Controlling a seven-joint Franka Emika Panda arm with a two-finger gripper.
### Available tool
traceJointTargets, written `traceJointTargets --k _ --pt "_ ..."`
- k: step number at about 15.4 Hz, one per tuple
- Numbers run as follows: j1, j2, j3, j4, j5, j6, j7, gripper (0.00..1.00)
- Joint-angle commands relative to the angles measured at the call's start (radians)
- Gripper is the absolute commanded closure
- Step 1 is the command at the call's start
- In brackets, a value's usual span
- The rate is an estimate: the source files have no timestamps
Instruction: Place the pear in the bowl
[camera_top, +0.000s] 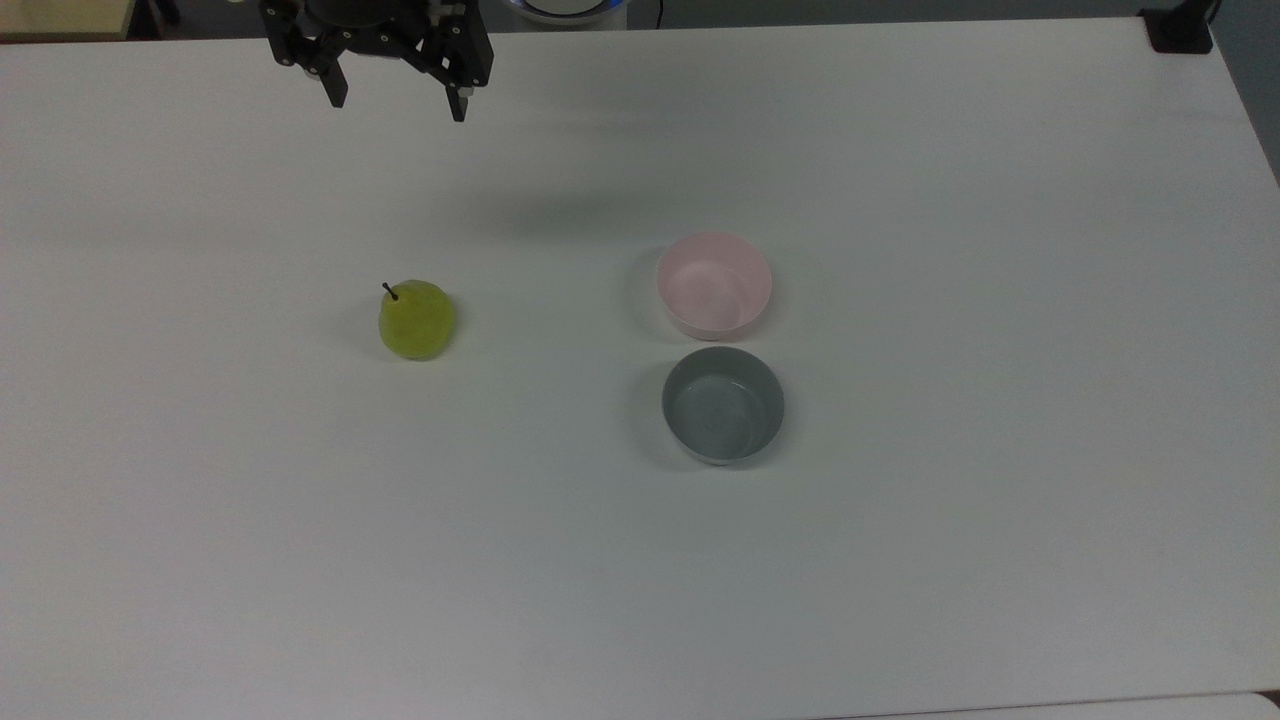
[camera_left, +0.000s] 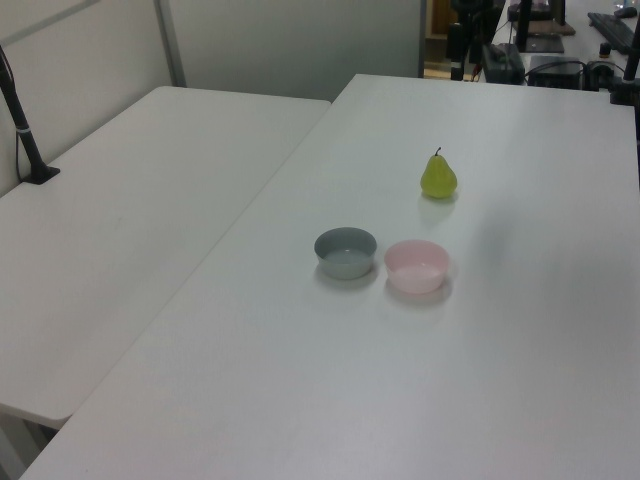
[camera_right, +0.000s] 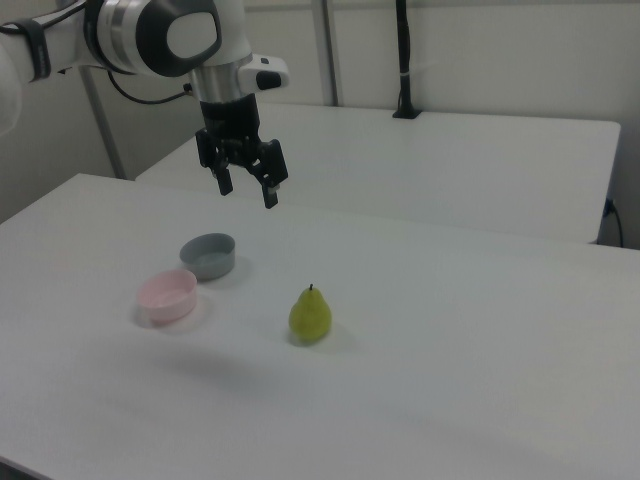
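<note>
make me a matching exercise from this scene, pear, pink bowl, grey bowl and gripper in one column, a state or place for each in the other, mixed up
Column one:
1. pear
2. pink bowl
3. grey bowl
4. gripper

Column two:
A. open, raised above the table
B. empty, nearer the top view's bottom edge
C. standing upright on the table, stem up
D. empty, nearer the top view's top edge

Pairs: 1-C, 2-D, 3-B, 4-A

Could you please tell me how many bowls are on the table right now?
2. The pink bowl and the grey bowl sit close together on the white table, at the top view's right of the pear. Both are empty.
</note>
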Motion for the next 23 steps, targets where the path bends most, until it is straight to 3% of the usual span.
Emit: traceJointTargets --k 1,14,23 --pt "-0.004 -0.004 -0.002 -0.013 -0.005 -0.012 -0.012 0.00" --pt "0.002 0.011 0.004 -0.013 0.009 -0.008 -0.017 0.00" --pt "-0.004 0.016 0.009 -0.016 0.004 -0.020 -0.097 0.00"
